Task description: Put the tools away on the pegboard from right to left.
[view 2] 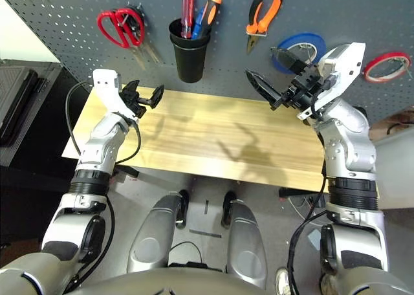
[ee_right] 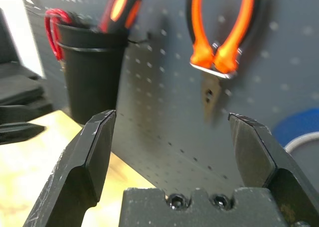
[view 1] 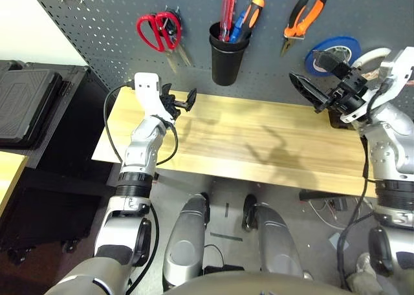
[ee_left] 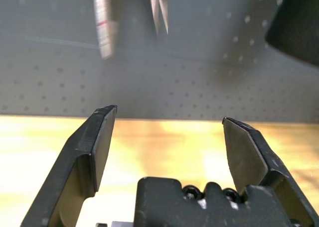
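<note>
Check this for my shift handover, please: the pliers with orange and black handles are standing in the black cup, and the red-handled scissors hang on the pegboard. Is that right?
Not quite: the pliers hang on the pegboard, right of the black cup, as the left eye view shows.

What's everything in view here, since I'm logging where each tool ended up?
pegboard: one, dark grey, behind the table
red-handled scissors: one, red, left on the pegboard
black-handled scissors: one, black, beside them
cup: one, black, right of the scissors
screwdriver: one, red, in the cup
other handles: two, blue and orange-black, in the cup
pliers: one, orange-black, right of the cup
blue tape roll: one, right of the pliers
tape ring: one, red, far right
table: one, pale wood
end effectors, left and right: two, black, open
</note>
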{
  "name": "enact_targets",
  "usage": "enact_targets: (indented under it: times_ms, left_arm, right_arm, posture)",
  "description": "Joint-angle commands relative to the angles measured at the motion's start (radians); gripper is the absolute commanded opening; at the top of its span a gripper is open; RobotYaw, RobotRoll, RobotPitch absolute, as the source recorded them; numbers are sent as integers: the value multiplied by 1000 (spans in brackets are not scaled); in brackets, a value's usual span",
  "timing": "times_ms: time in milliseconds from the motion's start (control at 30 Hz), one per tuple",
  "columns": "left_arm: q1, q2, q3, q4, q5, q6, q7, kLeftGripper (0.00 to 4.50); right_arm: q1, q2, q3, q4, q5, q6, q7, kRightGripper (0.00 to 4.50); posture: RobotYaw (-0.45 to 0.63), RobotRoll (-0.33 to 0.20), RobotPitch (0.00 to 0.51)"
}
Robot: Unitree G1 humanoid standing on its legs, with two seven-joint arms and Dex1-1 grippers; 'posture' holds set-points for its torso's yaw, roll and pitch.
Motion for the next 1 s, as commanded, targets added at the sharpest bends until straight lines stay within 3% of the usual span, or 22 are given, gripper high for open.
enact_targets:
  times_ms: [33,267,500,733,1000]
  left_arm:
    - [84,9,28,-18,22,-75,25,4460]
    - [134,19,103,35,38,-209,97,4460]
    - [125,66,183,135,29,-341,110,4460]
    - [89,111,204,236,22,-413,79,4460]
    - [65,130,207,275,13,-433,52,4460]
  right_arm:
    - [58,54,-19,44,-120,-84,-183,4500]
    - [73,102,-66,209,-253,-219,-455,4500]
    - [29,60,-147,475,-327,-372,-687,4500]
    - [-43,8,-170,705,-336,-502,-777,4500]
    - [-62,-2,-161,804,-334,-575,-821,4500]
  posture:
    - [194,0,189]
    - [191,0,181]
    - [186,0,159]
    - [192,0,145]
    - [187,0,143]
